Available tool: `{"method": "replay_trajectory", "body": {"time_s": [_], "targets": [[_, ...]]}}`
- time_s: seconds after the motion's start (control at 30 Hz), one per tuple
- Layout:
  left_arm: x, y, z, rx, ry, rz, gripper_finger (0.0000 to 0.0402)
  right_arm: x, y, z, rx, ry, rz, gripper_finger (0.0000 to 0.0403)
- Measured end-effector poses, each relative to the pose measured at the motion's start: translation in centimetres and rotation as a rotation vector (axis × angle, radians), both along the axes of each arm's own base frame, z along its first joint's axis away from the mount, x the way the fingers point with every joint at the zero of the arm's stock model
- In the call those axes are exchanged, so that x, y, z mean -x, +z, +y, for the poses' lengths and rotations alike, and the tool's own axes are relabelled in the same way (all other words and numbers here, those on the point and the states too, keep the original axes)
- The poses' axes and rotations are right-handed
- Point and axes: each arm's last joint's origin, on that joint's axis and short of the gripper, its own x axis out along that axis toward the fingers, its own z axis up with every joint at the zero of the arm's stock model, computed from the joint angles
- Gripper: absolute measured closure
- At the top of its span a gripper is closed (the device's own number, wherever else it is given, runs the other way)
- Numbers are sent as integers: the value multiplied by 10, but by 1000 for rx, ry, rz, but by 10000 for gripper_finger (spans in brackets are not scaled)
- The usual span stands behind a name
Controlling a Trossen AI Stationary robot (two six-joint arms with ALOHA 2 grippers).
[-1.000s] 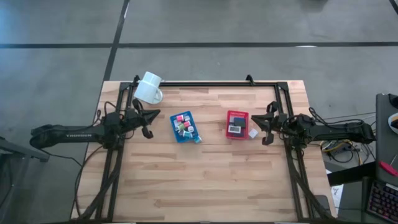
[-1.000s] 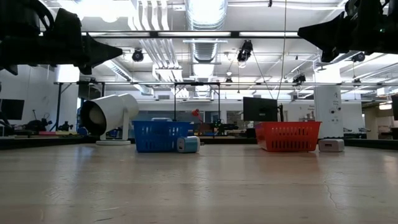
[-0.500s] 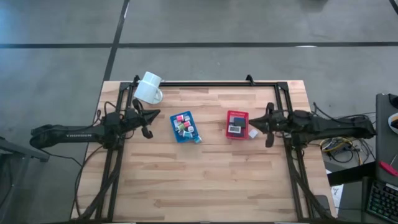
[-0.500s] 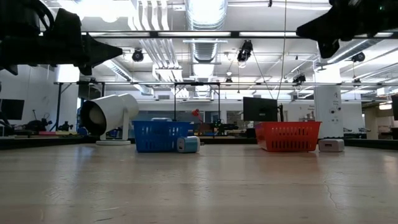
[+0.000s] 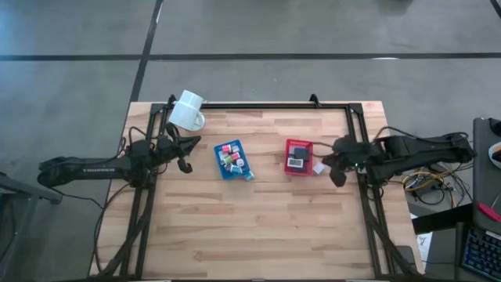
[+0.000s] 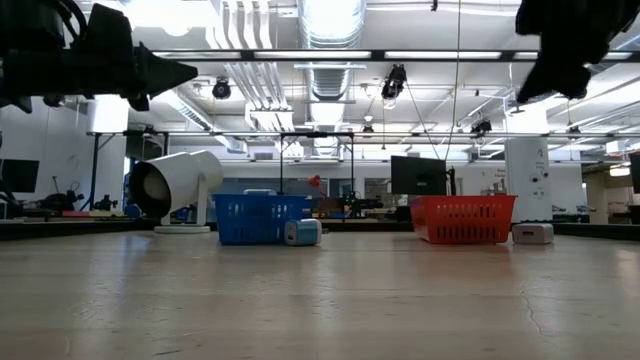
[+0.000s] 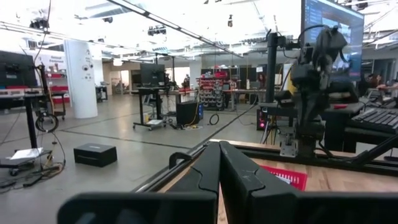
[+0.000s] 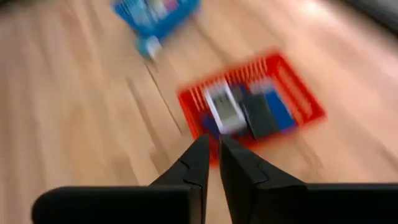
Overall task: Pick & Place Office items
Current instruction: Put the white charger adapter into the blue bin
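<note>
Tabletop (image 5: 258,227): pale butcher-block wood, glued strips, matt, visible grain and seams. Blue tray (image 5: 232,159) and red tray (image 5: 298,157): slotted plastic, lattice walls, slight sheen. White mug (image 5: 188,110): smooth, looks glazed ceramic, mild gloss. Office items (image 5: 229,157) in blue tray: small blocks, plastic-looking, smooth. Both arms matt black; left end effector (image 7: 219,163) fingers look moulded plastic, satin. Table frame (image 5: 258,105): black metal bar. Floor (image 5: 313,31): smooth grey concrete.

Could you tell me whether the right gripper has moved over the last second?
Yes. In the high view the right gripper has mostly turned, to point more steeply down, and still hangs just right of the white block beside the red tray, much where it was earlier.
</note>
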Motion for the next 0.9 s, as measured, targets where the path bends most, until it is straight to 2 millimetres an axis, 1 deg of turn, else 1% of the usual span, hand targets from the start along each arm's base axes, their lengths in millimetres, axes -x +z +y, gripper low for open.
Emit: {"method": "replay_trajectory", "body": {"time_s": [0.07, 0.13, 0.23, 0.37, 0.47, 0.57, 0.63, 0.73, 0.9], "targets": [[0, 0, 0, -2, 0, 0, 392, -3, -3, 1, -22, -27, 88, 354], [0, 0, 0, -14, 3, 5, 392, -8, -5, 1, -35, -52, 137, 333], [0, 0, 0, -28, 7, 11, 392, -16, -12, 3, -61, -65, 211, 292], [0, 0, 0, -28, 7, 11, 392, -28, -23, 3, -84, -74, 302, 228], [0, 0, 0, -21, 6, 8, 392, -33, -35, 0, -110, -141, 409, 184], [0, 0, 0, -20, 6, 8, 392, -36, -45, -6, -118, -223, 527, 147], [0, 0, 0, -21, 5, 8, 392, -39, -52, -10, -119, -252, 576, 129], [0, 0, 0, -21, 5, 8, 392, -47, -58, -15, -116, -245, 610, 110], [0, 0, 0, -22, 5, 9, 392, -56, -70, -20, -127, -235, 668, 92]]}}
